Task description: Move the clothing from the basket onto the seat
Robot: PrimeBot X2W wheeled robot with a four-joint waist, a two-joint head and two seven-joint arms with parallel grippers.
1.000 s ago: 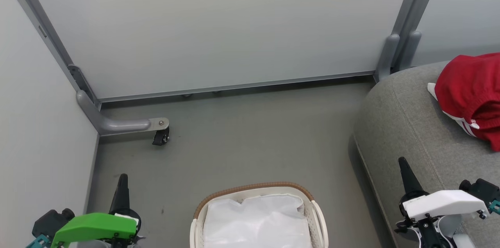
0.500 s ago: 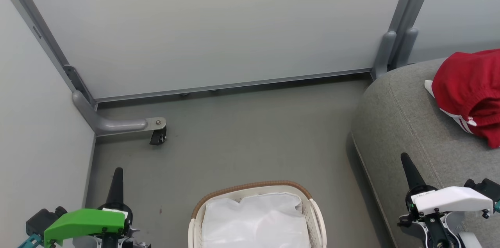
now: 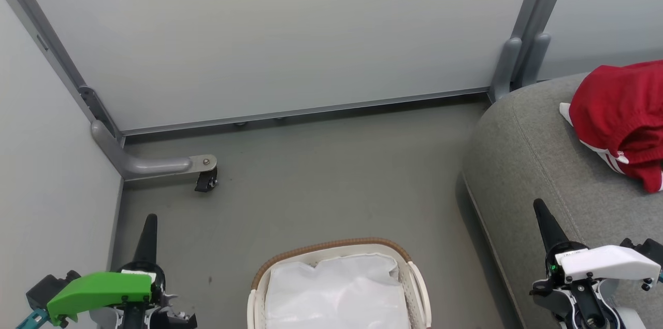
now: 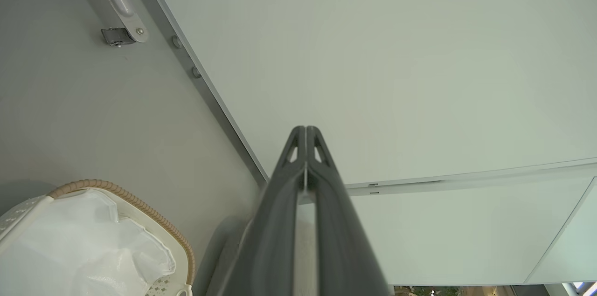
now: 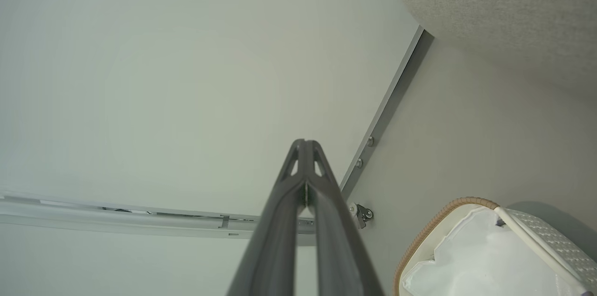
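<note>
Up at the right edge of the head view, the soft red fabric clothing point(image 3: 619, 111), with a white panel and thin red-and-white stripe trim along its lower side, lies bunched on top of the large rounded grey upholstered seat point(image 3: 528, 163), cut off by the picture's edge. The seat's stitched seam runs down its near side, and its pale woven corner also shows at the top right of the right wrist view point(image 5: 503, 2). Well apart from the clothing, at the bottom middle of the head view, stands the small oval white slatted plastic basket point(image 3: 331, 244) with its brown woven rim, on the smooth grey floor point(image 3: 336, 179) just beside the seat. A rumpled plain white liner cloth point(image 3: 336, 292) covers the basket's visible inside. The basket also shows low in the left wrist view point(image 4: 140, 203) and the right wrist view point(image 5: 419, 235). The left gripper point(image 3: 149, 223) hangs above the floor left of the basket, its 2 long dark fingers pressed together at the tips with nothing between them, as the left wrist view confirms point(image 4: 305, 130). The right gripper point(image 3: 541, 210) hovers over the seat's near side, its 2 fingers likewise closed tip to tip and empty point(image 5: 305, 143). Behind stand pale grey partition panels point(image 3: 285, 33), with a curved grey metal bracket point(image 3: 150, 166) carrying a small black caster wheel point(image 3: 205, 182).
</note>
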